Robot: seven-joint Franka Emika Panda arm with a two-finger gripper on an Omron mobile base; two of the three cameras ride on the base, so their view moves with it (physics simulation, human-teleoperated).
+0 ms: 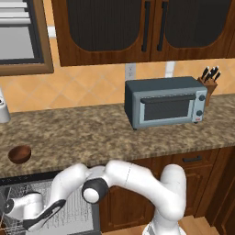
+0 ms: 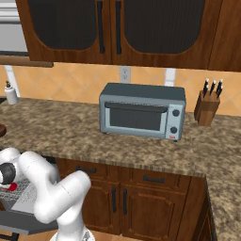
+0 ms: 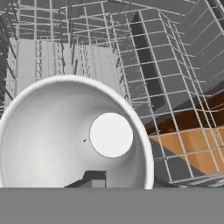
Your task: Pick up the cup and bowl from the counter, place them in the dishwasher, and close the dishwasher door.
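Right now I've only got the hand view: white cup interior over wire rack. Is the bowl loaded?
Observer: No. The bowl sits on the counter, near its left end in the left base view.
Operator: Door state?
Observer: The dishwasher door is folded down, open, below the arm in the right base view.
Operator: Anything near the bowl?
Observer: A white canister stands behind it, apart; the toaster oven is well off to the right.

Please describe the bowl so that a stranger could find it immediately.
Follow the long speckled counter leftward, away from the grey toaster oven. Near the front edge, above the open dishwasher, sits the bowl: small, round, shallow, dark brown, unlike the pale canister behind.
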